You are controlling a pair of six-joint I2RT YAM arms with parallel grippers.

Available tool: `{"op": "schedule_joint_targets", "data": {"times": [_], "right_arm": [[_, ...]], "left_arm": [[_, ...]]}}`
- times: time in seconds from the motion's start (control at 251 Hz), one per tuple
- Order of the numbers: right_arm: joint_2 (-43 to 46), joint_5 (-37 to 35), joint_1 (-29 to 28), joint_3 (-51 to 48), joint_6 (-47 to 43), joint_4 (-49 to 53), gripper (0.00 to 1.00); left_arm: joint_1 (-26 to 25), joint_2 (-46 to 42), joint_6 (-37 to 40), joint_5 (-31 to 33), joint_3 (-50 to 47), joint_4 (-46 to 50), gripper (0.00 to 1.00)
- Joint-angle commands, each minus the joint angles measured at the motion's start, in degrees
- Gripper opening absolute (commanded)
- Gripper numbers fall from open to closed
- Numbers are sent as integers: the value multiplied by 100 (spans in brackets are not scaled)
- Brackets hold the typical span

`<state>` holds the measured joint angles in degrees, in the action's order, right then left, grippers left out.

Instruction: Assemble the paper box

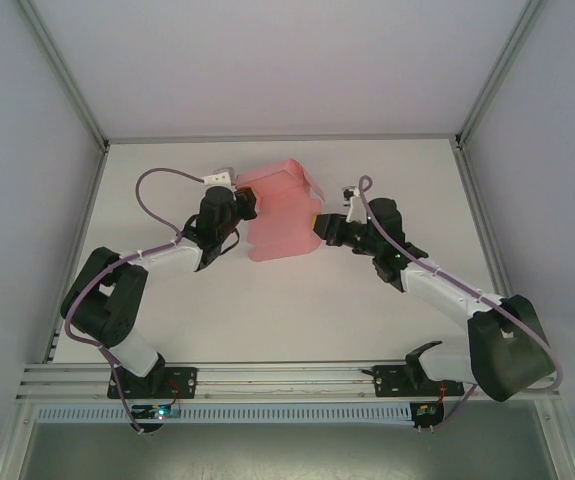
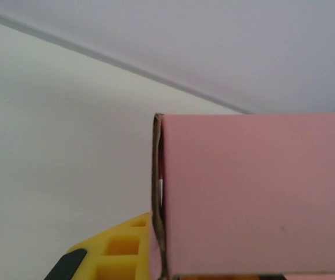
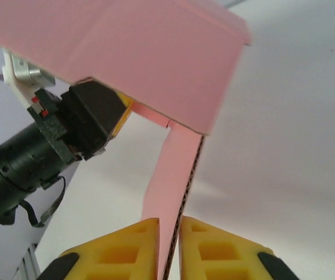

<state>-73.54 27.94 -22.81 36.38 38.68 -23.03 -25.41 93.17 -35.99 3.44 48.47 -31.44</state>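
White tabletop (image 1: 267, 320) between pale panels bears a half-folded pink matte card paper box (image 1: 282, 215) at its far middle, between both arms. On its left wall the left gripper (image 1: 248, 205) is pressed together. The right gripper (image 3: 168, 226) pinches a narrow flap (image 3: 176, 169) on the box's right side between yellow fingers (image 3: 214, 251).

The paper box (image 3: 150, 52) is showing thin, matt pink card, its cut edge looking brown and corrugated. The right pincer (image 3: 168, 224) is wearing fingers (image 3: 126, 251) of smooth, moulded yellow plastic. The counter (image 1: 297, 320) is looking white, smooth and matt, and its rails (image 1: 267, 378) are gleaming like bare metal.
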Motion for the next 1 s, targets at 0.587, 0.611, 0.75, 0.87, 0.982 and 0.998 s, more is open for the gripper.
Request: {"op": "schedule_joint_targets", "data": {"times": [0.587,0.611,0.75,0.87,0.982,0.998], "right_arm": [[1910,-1273,839,208,-1028,1850,80],[1946,-1310,892,262,-1110,1930,80],[1723,-990,1058,773,-2027,2405,78],[1302,-317,1108,1128,-2616,2499,76],[1008,343,1143,1280,-2865,2276,73],[973,414,1148,1274,-2899,2260,73]], "left_arm": [[167,-240,371,-873,-194,-514,0],[159,-240,391,-962,-180,-458,0],[160,-155,533,-1680,-107,-482,0],[167,-97,561,-2004,-46,-473,0],[168,-82,667,-2209,5,-408,0],[165,-89,664,-2257,-3,-442,0]]}}
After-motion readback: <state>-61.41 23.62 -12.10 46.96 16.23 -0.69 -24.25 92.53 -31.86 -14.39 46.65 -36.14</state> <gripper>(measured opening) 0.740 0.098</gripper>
